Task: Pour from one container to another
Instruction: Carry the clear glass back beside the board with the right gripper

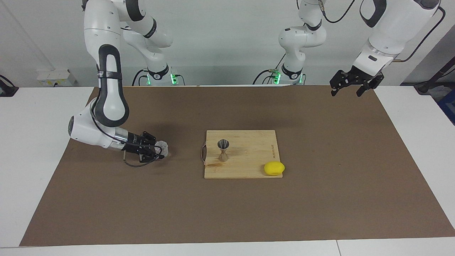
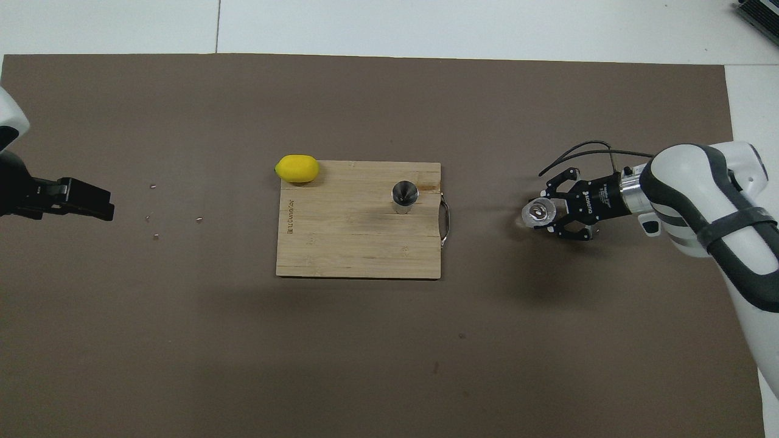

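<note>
The left end effector [image 1: 350, 85] hangs in the air over the brown mat [image 1: 320, 199] at the left arm's end of the counter [image 1: 32, 170], about midway between the mat's near and far edges. Its fingers are spread wide and hold nothing. That arm is waiting.

A wooden cutting board [image 1: 249, 156] lies in the middle of the mat. The little metal jigger [image 1: 223, 150] stands upright on it, near the side with the metal handle [image 1: 203, 153]. It looks like two cones stuck together at a thin middle.

The right end effector [image 1: 158, 149] is low over the mat, toward the right arm's end of the counter, well apart from the board. It is squeezed tight on the small clear glass cup [image 1: 163, 147]. I cannot tell if the cup touches the mat.

A yellow lemon [image 1: 274, 168] sits at the board's corner that is farther from the robots, toward the left arm's end.
</note>
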Controlling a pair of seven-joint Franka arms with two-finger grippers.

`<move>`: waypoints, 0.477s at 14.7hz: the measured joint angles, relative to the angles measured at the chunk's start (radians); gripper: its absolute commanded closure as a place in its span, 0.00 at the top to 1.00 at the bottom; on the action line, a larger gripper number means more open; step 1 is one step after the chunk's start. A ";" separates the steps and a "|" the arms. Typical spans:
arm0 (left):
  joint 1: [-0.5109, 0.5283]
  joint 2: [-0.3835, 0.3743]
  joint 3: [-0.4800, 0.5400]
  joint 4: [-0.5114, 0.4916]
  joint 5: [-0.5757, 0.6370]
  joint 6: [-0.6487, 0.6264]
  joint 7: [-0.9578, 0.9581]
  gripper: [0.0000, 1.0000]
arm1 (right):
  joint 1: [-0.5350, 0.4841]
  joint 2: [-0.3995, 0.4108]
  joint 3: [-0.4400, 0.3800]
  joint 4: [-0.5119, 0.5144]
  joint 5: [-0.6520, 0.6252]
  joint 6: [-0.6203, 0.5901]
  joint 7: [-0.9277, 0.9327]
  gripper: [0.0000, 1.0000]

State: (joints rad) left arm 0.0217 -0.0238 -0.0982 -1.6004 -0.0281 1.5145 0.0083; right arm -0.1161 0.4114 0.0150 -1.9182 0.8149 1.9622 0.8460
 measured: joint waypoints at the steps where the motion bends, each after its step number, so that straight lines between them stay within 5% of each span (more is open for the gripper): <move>1: 0.000 0.000 0.000 0.000 0.000 0.000 0.000 1.00 | -0.005 0.005 0.000 -0.003 0.007 0.000 -0.014 0.00; 7: 0.000 0.000 0.000 0.000 0.000 0.000 0.000 1.00 | -0.036 0.024 0.001 -0.023 0.012 0.001 -0.056 0.00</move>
State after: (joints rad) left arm 0.0217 -0.0238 -0.0982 -1.6004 -0.0281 1.5145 0.0083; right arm -0.1519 0.4349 0.0160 -1.9408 0.8270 1.9635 0.7903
